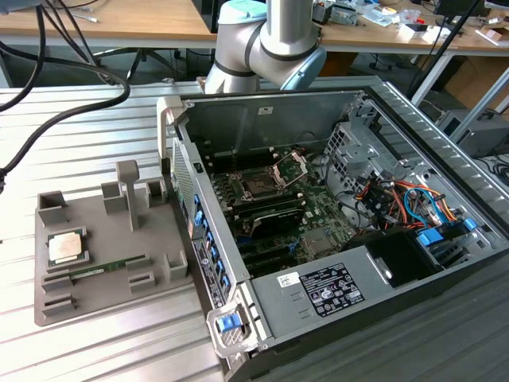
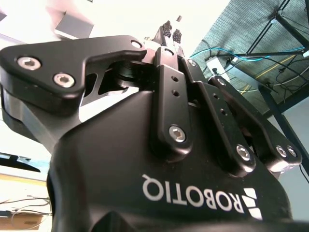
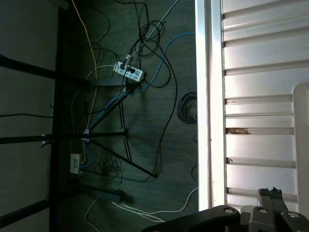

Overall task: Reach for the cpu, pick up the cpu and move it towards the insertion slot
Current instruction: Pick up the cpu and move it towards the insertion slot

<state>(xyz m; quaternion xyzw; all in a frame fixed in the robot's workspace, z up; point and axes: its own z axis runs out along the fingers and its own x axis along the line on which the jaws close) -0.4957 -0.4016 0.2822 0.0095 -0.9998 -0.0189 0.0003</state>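
Note:
The cpu, a silvery square chip with a tan rim, lies flat in a recess of the grey tray at the exterior view's left. The insertion slot is a dark square socket on the motherboard inside the open computer case, and its metal bracket is swung up. The arm rises behind the case, far from the cpu. In both wrist views my gripper has its fingertips together with nothing between them.
A green memory stick lies on the tray beside the cpu, and grey posts stand up from the tray. The case walls, drive cage and coloured cables surround the motherboard. A black cable crosses the ribbed metal table.

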